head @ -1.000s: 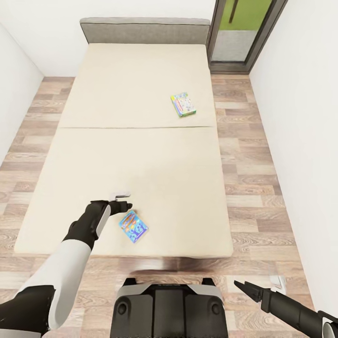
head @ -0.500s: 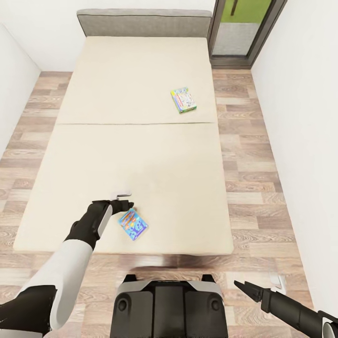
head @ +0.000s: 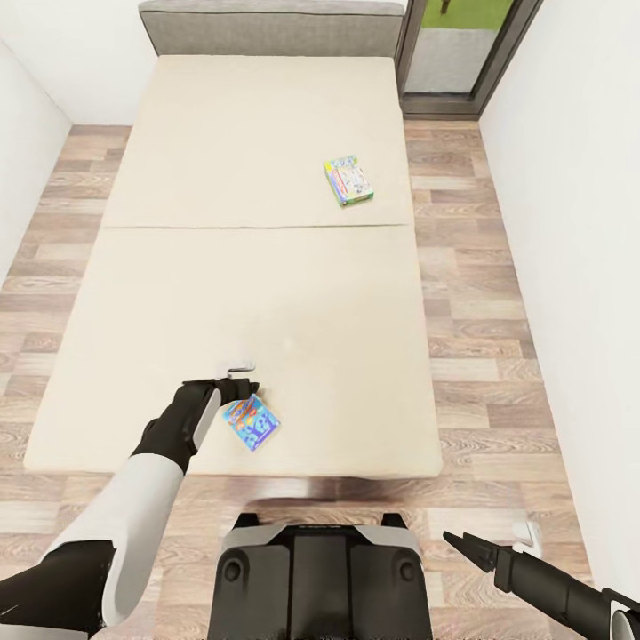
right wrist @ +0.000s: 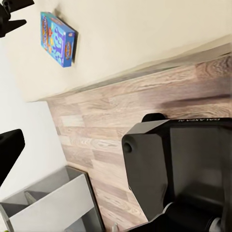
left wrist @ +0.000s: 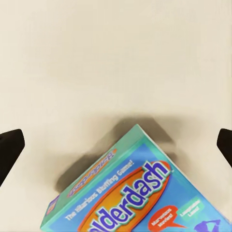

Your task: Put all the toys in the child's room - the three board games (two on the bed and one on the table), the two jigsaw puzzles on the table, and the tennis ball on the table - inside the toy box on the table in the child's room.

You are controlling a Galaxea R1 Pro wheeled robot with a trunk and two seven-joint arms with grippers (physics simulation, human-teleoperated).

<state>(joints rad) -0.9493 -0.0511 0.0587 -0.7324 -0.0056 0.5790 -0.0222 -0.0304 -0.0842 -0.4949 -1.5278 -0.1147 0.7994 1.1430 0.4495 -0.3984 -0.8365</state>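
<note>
On the cream bed (head: 222, 178), a blue board game box (head: 252, 422) lettered "Balderdash" (left wrist: 140, 193) lies flat near the front edge. My left gripper (head: 239, 379) hovers just above the box's far corner, open. Its dark fingertips (left wrist: 9, 150) stand wide apart, with the box corner between them and untouched. A green-white board game (head: 348, 180) lies on the far panel of the bed, toward its right side. My right gripper (head: 464, 545) hangs open and empty over the floor at the lower right. The blue box (right wrist: 58, 38) also appears in the right wrist view.
A grey headboard (head: 267, 25) and a dark-framed glass door (head: 449, 53) stand at the back. White walls flank strips of wood floor (head: 480, 311) on either side of the bed. My base (head: 320, 578) stands at the bed's foot. A grey shelf unit (right wrist: 53, 208) is behind me.
The whole view has shifted forward over the bed, so the camera moved. The left gripper has edged slightly closer to the blue box. The right arm holds its place.
</note>
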